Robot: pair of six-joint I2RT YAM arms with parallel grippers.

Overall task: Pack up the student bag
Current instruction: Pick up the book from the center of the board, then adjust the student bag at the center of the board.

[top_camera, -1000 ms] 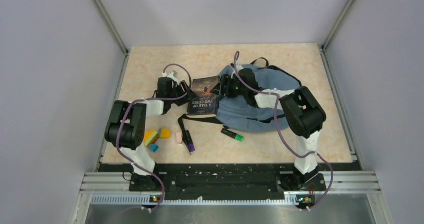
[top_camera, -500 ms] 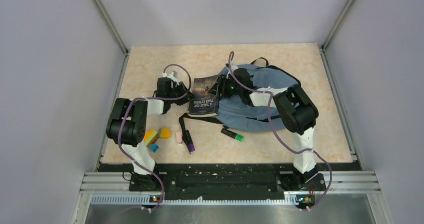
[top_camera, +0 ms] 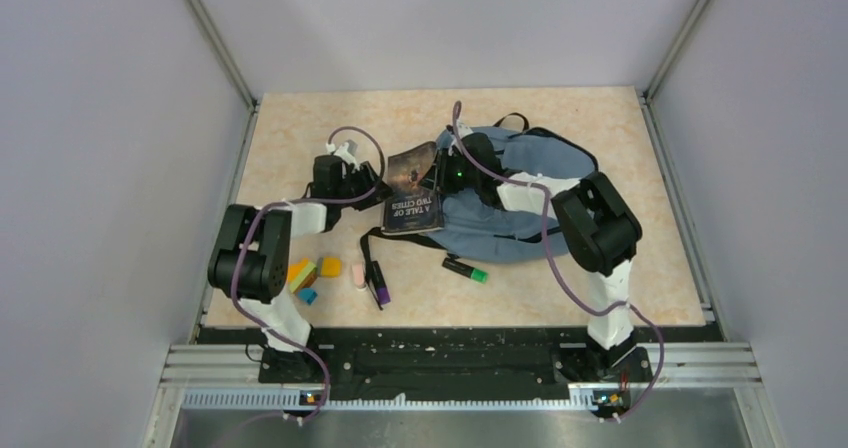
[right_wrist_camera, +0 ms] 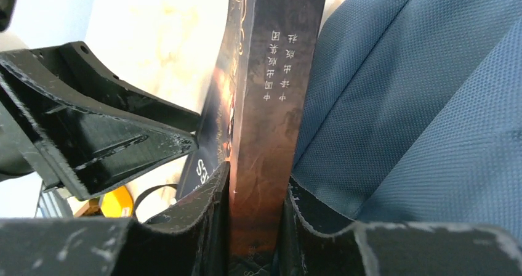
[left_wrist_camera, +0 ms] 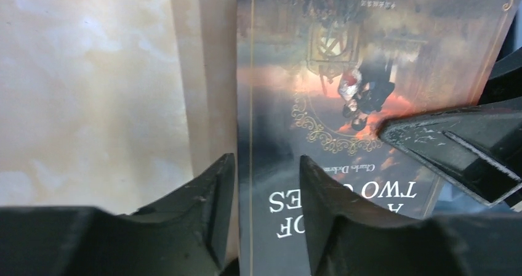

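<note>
The dark book titled A Tale of Two Cities is tipped up at the left edge of the slate-blue student bag. My right gripper is shut on the book's spine, with the blue bag fabric just to its right. My left gripper is open at the book's opposite edge. One of its fingers lies over the cover and the other stands beside the edge. Seen from above, the left gripper and right gripper flank the book.
On the table in front of the book lie a black bag strap, a purple-capped marker, a pink eraser, a green-capped highlighter, and orange, yellow and blue blocks. Grey walls enclose the table.
My right gripper has closed onto the book's spine and shifted slightly toward the back. The book has tilted up on that side. The left gripper has narrowed at the book's other edge.
</note>
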